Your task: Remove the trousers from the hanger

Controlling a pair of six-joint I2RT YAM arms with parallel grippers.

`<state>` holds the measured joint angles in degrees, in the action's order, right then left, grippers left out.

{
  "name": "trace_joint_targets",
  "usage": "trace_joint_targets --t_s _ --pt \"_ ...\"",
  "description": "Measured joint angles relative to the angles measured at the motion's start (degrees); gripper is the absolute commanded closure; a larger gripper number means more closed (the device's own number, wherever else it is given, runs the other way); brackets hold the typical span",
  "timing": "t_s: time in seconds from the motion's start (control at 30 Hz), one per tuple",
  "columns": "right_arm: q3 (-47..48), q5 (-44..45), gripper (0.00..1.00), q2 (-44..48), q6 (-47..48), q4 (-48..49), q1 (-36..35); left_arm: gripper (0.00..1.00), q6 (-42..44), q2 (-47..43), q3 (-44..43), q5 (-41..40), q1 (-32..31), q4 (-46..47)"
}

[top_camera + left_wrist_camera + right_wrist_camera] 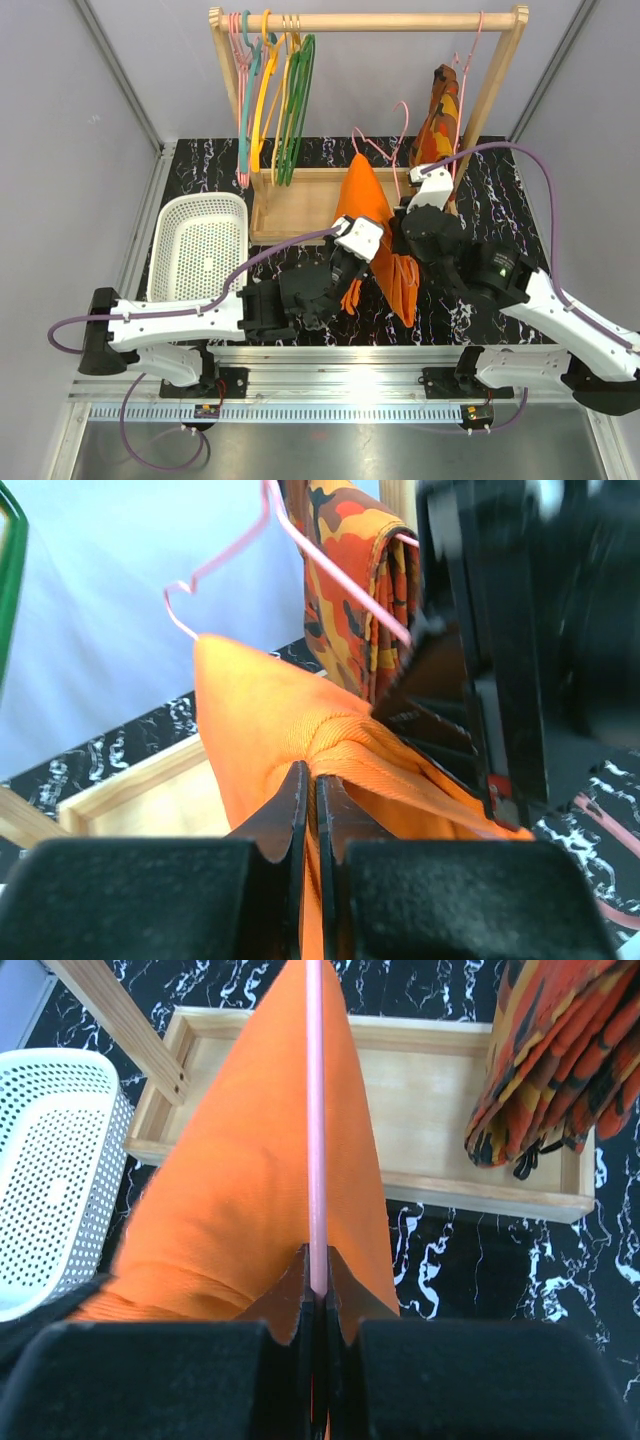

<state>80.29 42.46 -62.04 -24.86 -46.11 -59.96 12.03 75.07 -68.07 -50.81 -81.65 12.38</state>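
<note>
Trousers: the trousers (366, 210) are draped over the hanger (340, 576), up in the air between your two arms. They hang above the front edge of the wooden tray (290, 208) and the desk (500, 190).
Hanger: its hook looks free of the rail (370, 20); only your right arm carries it.
Left gripper: the left gripper (312, 780) is pressed together on a bunched fold of the orange cloth.
Right gripper: the right gripper (318, 1265) pinches the pink wire itself, with cloth lying just under and beside it.
Step in hand: sliding the cloth off the wire, by my judgement barely begun.
How to do it well: hold the right pinch firm and level. Draw the left away and downward so the fold runs along the wire rather than across it. If the cloth tightens, tilt the hanger toward the pull.
Risk: the soft fold may slip from the left pinch, or the right may have caught cloth along with the wire.
Around: a white basket (200, 245) sits to your left, and the spare hangers (285, 90) are on the rail.
In the way: the patterned garment (437, 110) hangs just beside the right arm, and your two wrists are close together, so pull toward the open left.
</note>
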Motion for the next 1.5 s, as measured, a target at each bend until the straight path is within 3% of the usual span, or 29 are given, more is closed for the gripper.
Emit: trace_joint_targets --t_s 0.33,0.83,1.17,1.5 --pt "-9.14 -0.57 1.00 6.05 -3.93 0.81 -0.04 1.00 6.49 -0.90 -8.22 -0.15 -1.53 -3.39" --pt "-14.43 -5.27 1.00 12.90 -5.03 1.51 -0.04 1.00 10.69 -5.46 -15.26 0.79 -2.14 -6.36" --pt "0.52 -9.44 1.00 7.67 -0.35 -0.50 0.02 1.00 5.33 -11.08 2.82 0.76 -1.70 2.27" --pt "16.96 -11.61 1.00 -2.21 1.40 -4.81 0.02 0.99 0.11 -10.34 12.63 -0.68 -1.70 6.60"
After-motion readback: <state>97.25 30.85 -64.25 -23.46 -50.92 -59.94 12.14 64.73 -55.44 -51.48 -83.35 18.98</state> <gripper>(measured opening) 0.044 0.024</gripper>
